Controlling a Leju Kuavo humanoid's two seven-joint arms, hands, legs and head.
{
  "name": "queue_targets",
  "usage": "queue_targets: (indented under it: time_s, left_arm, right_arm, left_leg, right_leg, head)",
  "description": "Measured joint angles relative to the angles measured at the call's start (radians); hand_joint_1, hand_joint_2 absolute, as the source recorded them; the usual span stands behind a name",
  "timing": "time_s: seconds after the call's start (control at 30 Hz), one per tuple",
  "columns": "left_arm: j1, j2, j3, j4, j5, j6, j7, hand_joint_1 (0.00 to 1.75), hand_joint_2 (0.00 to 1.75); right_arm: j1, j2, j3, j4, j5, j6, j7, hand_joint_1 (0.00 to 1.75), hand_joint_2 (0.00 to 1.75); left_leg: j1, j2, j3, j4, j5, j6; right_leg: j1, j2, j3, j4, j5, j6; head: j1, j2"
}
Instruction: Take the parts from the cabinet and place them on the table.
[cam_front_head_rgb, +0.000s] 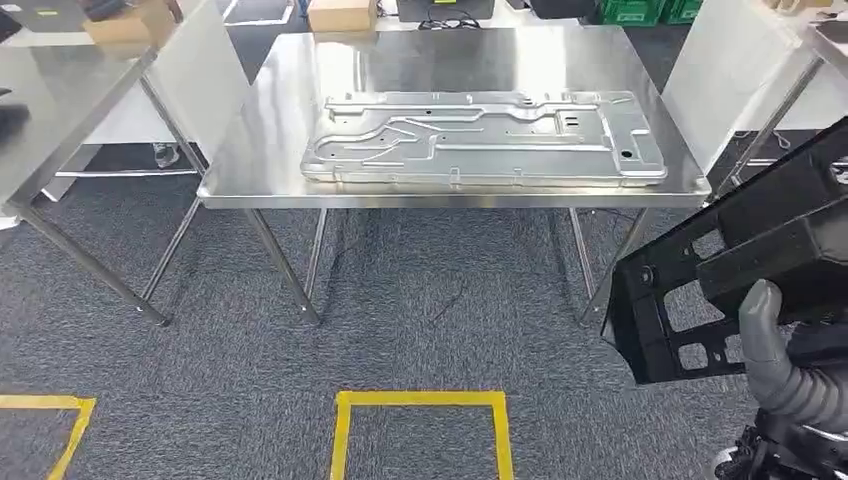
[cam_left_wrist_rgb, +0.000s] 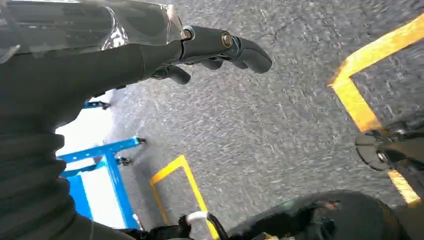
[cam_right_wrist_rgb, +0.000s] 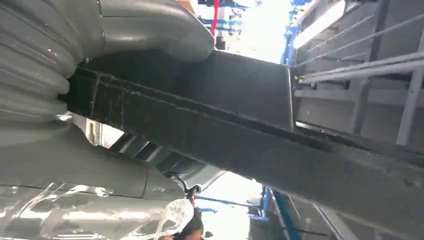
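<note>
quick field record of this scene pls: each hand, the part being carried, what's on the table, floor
right hand: grips the black part, thumb wrapped over its edge
black part: perforated frame, held in the air off the table's near right corner
left hand: holds nothing, fingers loosely curled, above the carpet
table: steel
on table: one silver stamped panel, lying flat
floor: grey carpet, yellow tape squares

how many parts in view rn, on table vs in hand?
2. Silver stamped panel lies flat on the steel table. Black frame part is held in the right hand, off the table. Others may sit outside the frame.
</note>
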Motion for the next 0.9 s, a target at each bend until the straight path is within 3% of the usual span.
queue_targets:
  time_s: [0.07,0.1,0.13,0.2,0.23,0.27,0.3,0.33,0.37,0.4,0.43,0.47,0.5,0.57,0.6,0.63,0.67,0.7,0.77,0.8,0.83,0.87,0.9]
  left_arm:
    - [-0.002,-0.003,0.0,0.0,0.0,-0.001,0.002,0.0,1.75]
    - [-0.002,-0.004,0.0,0.0,0.0,0.0,0.003,0.0,1.75]
    - [-0.002,-0.006,0.0,0.0,0.0,0.0,0.004,0.0,1.75]
    - [-0.004,-0.008,0.0,0.0,0.002,0.0,0.01,0.0,1.75]
    - [-0.003,-0.009,0.0,0.0,0.002,0.001,0.011,0.0,1.75]
    - [-0.001,-0.01,0.0,0.0,0.002,0.001,0.011,0.0,1.75]
    - [-0.001,-0.01,0.0,0.0,0.002,0.001,0.011,0.0,1.75]
    - [0.0,-0.01,0.0,0.0,0.002,0.001,0.011,0.0,1.75]
    - [0.0,-0.011,0.0,0.0,0.002,0.001,0.012,0.0,1.75]
    - [0.0,-0.011,0.0,0.0,0.002,0.002,0.012,0.0,1.75]
    - [0.003,-0.011,0.0,0.0,0.002,0.001,0.012,0.0,1.75]
    - [0.002,-0.011,0.0,0.0,0.002,0.001,0.013,0.0,1.75]
    - [0.0,-0.011,0.0,0.0,0.004,0.002,0.013,0.0,1.75]
    - [-0.001,-0.011,0.0,0.0,0.002,0.002,0.013,0.0,1.75]
    - [-0.002,-0.009,0.0,0.0,0.002,0.002,0.013,0.0,1.75]
    - [-0.002,-0.009,0.0,0.0,0.002,0.003,0.013,0.0,1.75]
    - [-0.005,-0.01,0.0,0.0,0.003,0.003,0.013,0.0,1.75]
    - [-0.007,-0.01,0.0,0.0,0.003,0.003,0.013,0.0,1.75]
    - [-0.006,-0.01,0.0,0.0,0.003,0.003,0.013,0.0,1.75]
    - [-0.007,-0.01,0.0,0.0,0.003,0.003,0.012,0.0,1.75]
    - [-0.007,-0.009,0.0,0.0,0.003,0.003,0.013,0.0,1.75]
    - [-0.007,-0.009,0.0,0.0,0.003,0.002,0.013,0.0,1.75]
    - [-0.007,-0.009,0.0,0.0,0.003,0.002,0.013,0.0,1.75]
  right_arm:
    - [0.004,0.0,0.0,0.0,0.004,0.0,0.002,1.75,1.75]
    - [0.003,-0.001,0.0,0.0,0.009,0.001,0.003,1.75,1.75]
    - [0.003,-0.002,0.0,0.0,0.013,0.0,0.006,1.75,1.75]
    - [0.002,-0.003,0.0,-0.001,0.021,0.001,0.01,1.75,1.75]
    - [0.003,-0.003,0.0,-0.001,0.023,0.001,0.013,1.75,1.75]
    - [0.004,-0.003,0.0,0.0,0.024,0.0,0.014,1.75,1.75]
    - [0.004,-0.003,0.0,-0.001,0.024,0.0,0.015,1.75,1.75]
    - [0.004,-0.003,0.0,-0.001,0.024,0.001,0.016,1.75,1.75]
    - [0.004,-0.003,0.0,-0.001,0.024,0.001,0.017,1.75,1.75]
    - [0.003,-0.003,0.0,-0.001,0.024,0.001,0.019,1.75,1.75]
    - [0.003,-0.003,0.0,0.0,0.024,0.001,0.022,1.75,1.75]
    - [0.003,-0.005,0.0,0.0,0.024,0.002,0.026,1.75,1.75]
    - [0.0,-0.007,0.0,0.0,0.021,0.002,0.036,1.75,1.75]
    - [-0.005,-0.01,-0.003,-0.001,0.017,0.006,0.054,1.75,1.75]
    - [-0.009,-0.015,-0.005,-0.001,0.011,0.007,0.063,1.75,1.75]
    - [-0.013,-0.018,-0.006,-0.001,0.01,0.008,0.068,1.75,1.75]
    - [-0.015,-0.021,-0.01,-0.001,0.007,0.009,0.074,1.75,1.75]
    - [-0.019,-0.023,-0.012,-0.001,0.002,0.009,0.077,1.75,1.75]
    - [-0.023,-0.03,-0.019,-0.001,-0.004,0.01,0.087,1.75,1.75]
    - [-0.024,-0.034,-0.021,-0.001,-0.011,0.01,0.093,1.75,1.75]
    - [-0.025,-0.039,-0.024,-0.001,-0.017,0.01,0.098,1.75,1.75]
    - [-0.029,-0.042,-0.027,-0.001,-0.022,0.011,0.105,1.75,1.75]
    - [-0.033,-0.047,-0.032,0.0,-0.031,0.013,0.111,1.75,1.75]
  left_leg:
    - [0.002,-0.001,0.024,-0.023,0.026,0.016]
    - [0.005,0.0,0.051,-0.029,0.04,0.019]
    - [0.01,0.002,0.067,-0.032,0.037,0.021]
    - [0.008,0.003,0.08,-0.032,0.023,0.033]
    - [0.007,0.002,0.086,-0.031,0.013,0.035]
    - [0.006,0.002,0.094,-0.031,0.004,0.037]
    - [0.005,0.0,0.105,-0.031,-0.007,0.037]
    - [0.005,-0.003,0.12,-0.031,-0.019,0.036]
    - [0.005,-0.006,0.139,-0.031,-0.034,0.033]
    - [0.006,-0.006,0.158,-0.031,-0.049,0.03]
    - [0.005,-0.006,0.159,-0.033,-0.066,0.025]
    - [0.0,-0.009,0.185,-0.02,-0.082,0.02]
    - [-0.003,-0.008,0.177,-0.031,-0.091,0.012]
    - [-0.001,-0.007,0.198,-0.03,-0.089,0.003]
    - [-0.004,-0.008,0.195,-0.019,-0.09,0.001]
    - [-0.002,-0.006,0.179,0.013,-0.084,-0.005]
    - [0.002,-0.003,0.13,0.098,-0.078,-0.018]
    - [0.007,-0.003,0.07,0.181,-0.094,-0.028]
    - [0.015,-0.002,-0.022,0.28,-0.168,-0.038]
    - [0.016,-0.001,-0.049,0.286,-0.19,-0.038]
    - [0.015,0.0,-0.058,0.261,-0.185,-0.036]
    - [0.013,-0.001,-0.055,0.21,-0.155,-0.031]
    - [0.007,-0.001,-0.046,0.131,-0.083,-0.018]
  right_leg:
    - [0.007,0.0,0.016,0.017,0.016,0.014]
    - [0.006,0.0,0.018,0.034,0.011,0.017]
    - [0.008,-0.012,0.008,0.073,0.002,0.015]
    - [0.011,-0.019,-0.069,0.196,-0.04,0.009]
    - [0.016,-0.019,-0.125,0.268,-0.086,0.008]
    - [0.02,-0.019,-0.164,0.306,-0.117,0.011]
    - [0.022,-0.019,-0.187,0.307,-0.129,0.011]
    - [0.023,-0.02,-0.191,0.275,-0.119,0.009]
    - [0.023,-0.02,-0.181,0.211,-0.081,0.009]
    - [0.022,-0.021,-0.167,0.136,-0.017,0.009]
    - [0.022,-0.025,-0.155,0.055,0.085,0.005]
    - [0.024,-0.031,-0.161,0.034,0.111,-0.001]
    - [0.028,-0.03,-0.154,0.038,0.1,-0.007]
    - [0.028,-0.028,-0.148,0.034,0.093,-0.024]
    - [0.018,-0.026,-0.136,0.032,0.092,-0.028]
    - [0.02,-0.025,-0.125,0.027,0.086,-0.032]
    - [0.015,-0.024,-0.11,0.022,0.076,-0.037]
    - [0.014,-0.025,-0.1,0.02,0.067,-0.039]
    - [0.012,-0.024,-0.078,0.02,0.045,-0.037]
    - [0.012,-0.024,-0.062,0.02,0.032,-0.036]
    - [0.013,-0.023,-0.044,0.02,0.019,-0.034]
    - [0.014,-0.022,-0.024,0.019,0.007,-0.033]
    - [0.018,-0.023,-0.001,0.017,-0.008,-0.033]
  head:
    - [0.0,0.0]
    - [0.0,0.0]
    - [0.002,0.0]
    - [0.002,0.0]
    - [0.003,0.0]
    - [0.002,0.0]
    - [0.002,0.0]
    - [0.002,0.0]
    - [0.002,0.0]
    - [0.003,0.0]
    - [0.002,0.0]
    - [0.0,0.0]
    - [0.003,0.0]
    - [0.0,0.0]
    - [0.0,0.0]
    - [0.0,0.0]
    - [-0.002,0.0]
    - [-0.002,0.0]
    - [-0.002,0.0]
    - [-0.002,0.0]
    - [-0.002,0.0]
    - [-0.002,0.0]
    - [-0.002,0.0]
